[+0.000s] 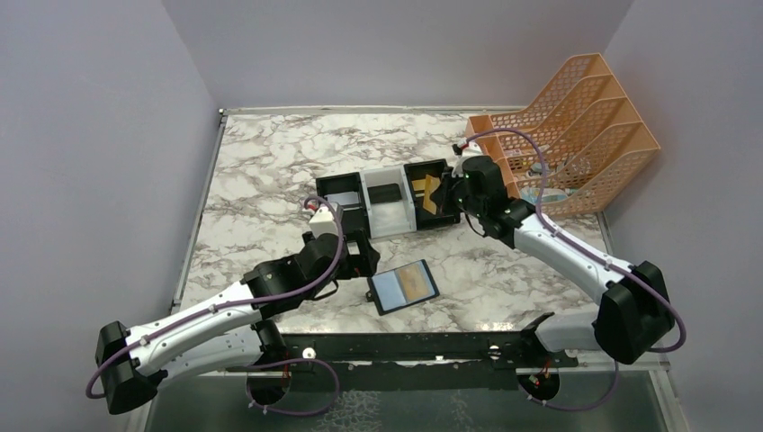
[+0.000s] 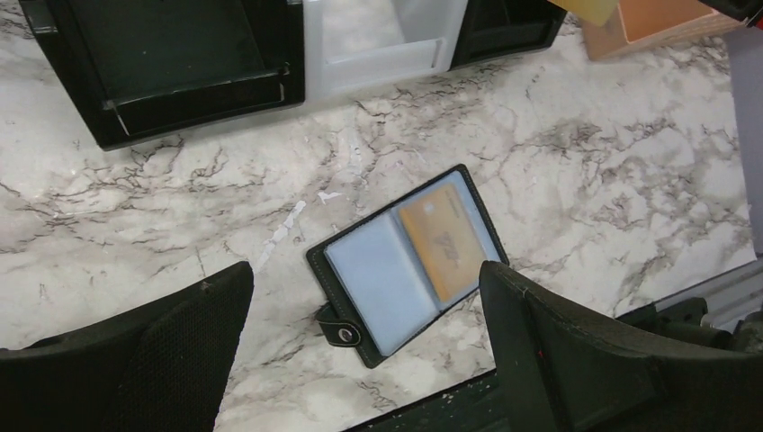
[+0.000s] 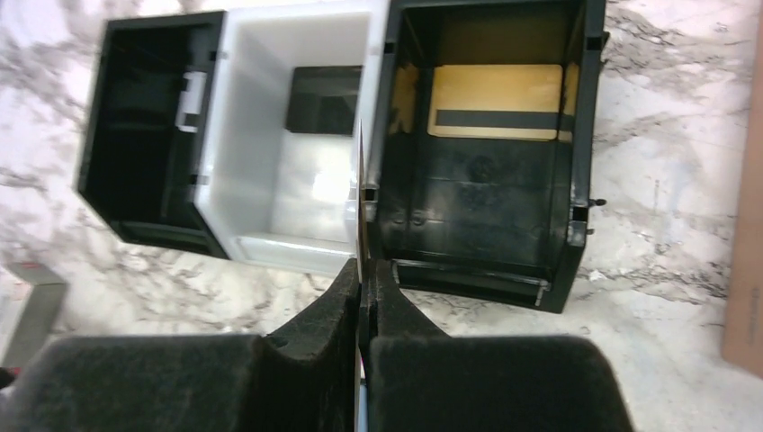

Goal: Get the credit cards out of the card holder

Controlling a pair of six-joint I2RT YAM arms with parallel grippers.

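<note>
The black card holder (image 1: 403,286) lies open on the marble near the front edge; it also shows in the left wrist view (image 2: 409,261). Its left pocket looks plain bluish-grey and its right pocket holds a gold-tan card (image 2: 443,241). My left gripper (image 1: 363,258) is open and empty just left of the holder, with its fingers (image 2: 135,360) on either side of it in the wrist view. My right gripper (image 3: 363,270) is shut on a thin card (image 3: 363,180), seen edge-on, above the tray's right black compartment. Another gold-tan striped card (image 3: 495,112) lies in that compartment.
The black-white-black tray (image 1: 378,229) stands mid-table; its white middle part holds a small black object (image 3: 322,99). An orange file rack (image 1: 576,126) stands at the back right. The table's front edge runs just beyond the holder.
</note>
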